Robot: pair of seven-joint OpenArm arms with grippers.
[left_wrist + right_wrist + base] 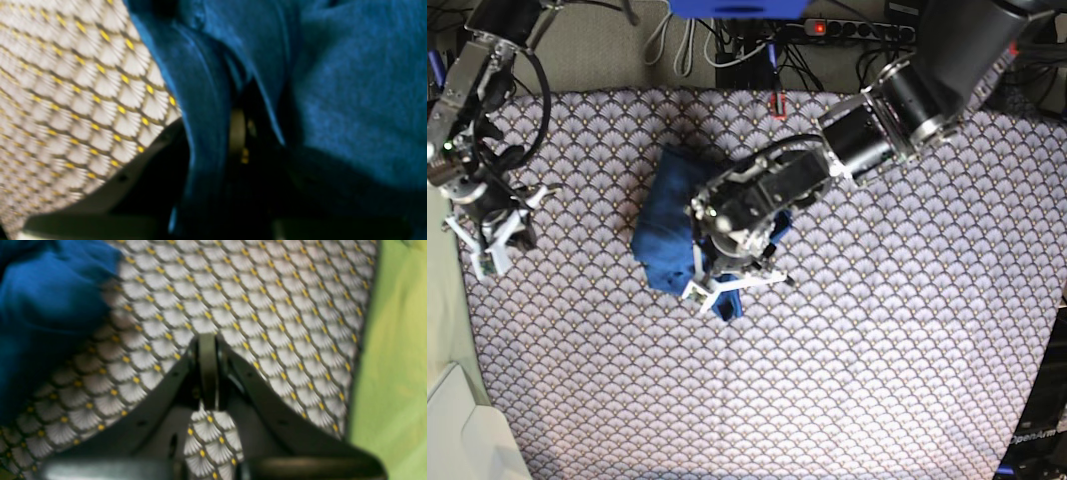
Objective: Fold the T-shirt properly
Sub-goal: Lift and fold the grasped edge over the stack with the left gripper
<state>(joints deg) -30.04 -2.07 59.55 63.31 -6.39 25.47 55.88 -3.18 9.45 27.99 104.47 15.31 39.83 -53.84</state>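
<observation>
The T-shirt (pixel 670 225) lies as a bunched blue heap on the surface (pixel 877 350), which is covered with a cloth of pale fan-shaped scales and small yellow dots; the heap is a little toward the far, left part of this cloth in the base view. The left gripper (pixel 719 288) is at the near edge of the T-shirt, and its arm (pixel 897 105) reaches over the heap from the far right corner. In the left wrist view the blue fabric (pixel 350 100) fills most of the picture and a fold of it (pixel 203 110) hangs down between the fingers, so the fingers are narrow and they hold the cloth of the T-shirt. A small blue end (pixel 730 303) shows just below the gripper in the base view. The right gripper (pixel 495 238) is well apart from the T-shirt, to the left of it, near the left edge of the surface. In the right wrist view its fingers (pixel 207 370) are pressed together with nothing between them, above the patterned cloth, and the blue fabric (pixel 46 306) is only at the left side of that picture. A green area (pixel 397 373) lies beyond the edge of the surface on the side away from the T-shirt
</observation>
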